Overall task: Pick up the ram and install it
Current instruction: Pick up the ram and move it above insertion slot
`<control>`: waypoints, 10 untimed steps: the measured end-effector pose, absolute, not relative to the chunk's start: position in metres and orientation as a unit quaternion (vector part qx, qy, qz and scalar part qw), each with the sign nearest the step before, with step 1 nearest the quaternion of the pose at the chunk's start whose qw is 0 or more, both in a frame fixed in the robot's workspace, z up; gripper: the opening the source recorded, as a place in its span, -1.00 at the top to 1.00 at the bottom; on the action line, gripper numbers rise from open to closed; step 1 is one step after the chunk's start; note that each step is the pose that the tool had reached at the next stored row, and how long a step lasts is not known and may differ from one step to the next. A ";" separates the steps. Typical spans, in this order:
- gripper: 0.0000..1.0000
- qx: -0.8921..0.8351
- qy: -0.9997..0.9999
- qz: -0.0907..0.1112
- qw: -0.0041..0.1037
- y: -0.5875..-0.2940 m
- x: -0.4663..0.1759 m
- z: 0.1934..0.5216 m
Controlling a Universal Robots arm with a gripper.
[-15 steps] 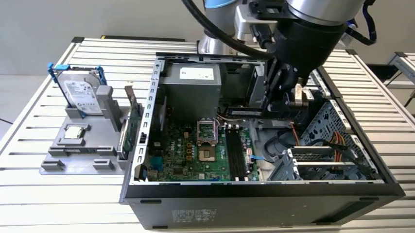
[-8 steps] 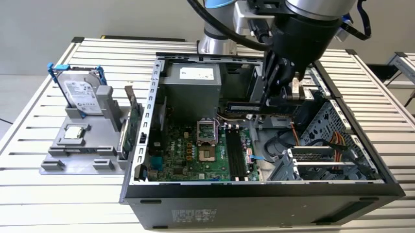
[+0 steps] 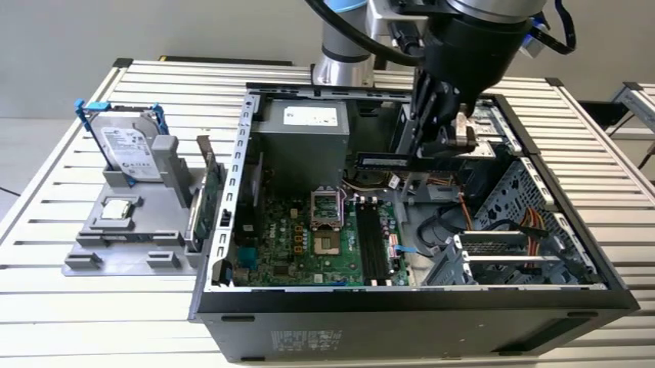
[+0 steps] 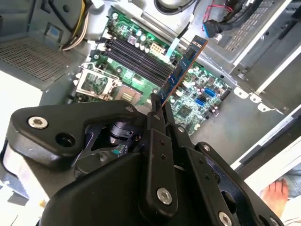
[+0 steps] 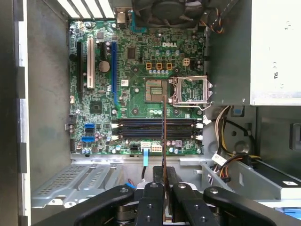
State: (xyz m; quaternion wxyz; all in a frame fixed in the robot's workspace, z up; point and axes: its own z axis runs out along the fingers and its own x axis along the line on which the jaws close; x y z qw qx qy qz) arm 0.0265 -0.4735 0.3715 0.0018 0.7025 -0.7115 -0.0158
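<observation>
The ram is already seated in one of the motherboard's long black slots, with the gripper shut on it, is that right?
Not quite. The gripper is shut on the ram, but the ram is not seated. It is held in the air above the motherboard, and the long black slots lie empty beneath it, as the second wrist view shows.

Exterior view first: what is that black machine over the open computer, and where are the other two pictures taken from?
It is a robot arm with a gripper. The exterior view comes from a camera off the arm; both wrist views come from cameras riding near its wrist, looking into the case. The gripper is shut on the ram, held above the motherboard, not in its black slots. Beside the case, on the table, a hard drive stands in a grey holder.
</observation>
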 end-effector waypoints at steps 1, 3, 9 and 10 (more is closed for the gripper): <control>1.00 0.702 -0.712 -0.016 0.002 -0.472 0.026 0.372; 1.00 0.702 -0.712 -0.016 0.002 -0.468 0.026 0.372; 1.00 0.702 -0.712 -0.016 0.002 -0.459 0.026 0.372; 1.00 0.702 -0.712 -0.016 0.002 -0.458 0.027 0.372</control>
